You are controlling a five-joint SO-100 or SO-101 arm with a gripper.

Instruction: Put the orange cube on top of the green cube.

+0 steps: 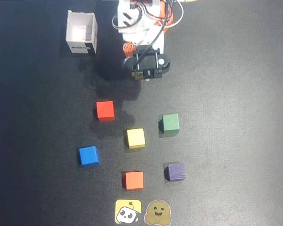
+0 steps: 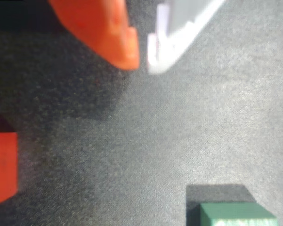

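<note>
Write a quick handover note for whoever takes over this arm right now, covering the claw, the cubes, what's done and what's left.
Claw: empty, tips nearly closed, up near the arm's base in the overhead view, away from all cubes.
Small matte orange cube: on the dark mat, bottom row, untouched.
Small matte green cube: on the mat, right of the yellow cube, nothing on top.
Done: nothing yet.
Left: reach past the yellow cube, grasp the orange one, stack it on green.

Overhead evenly lit, soft shadows; wrist view blurry up close.
</note>
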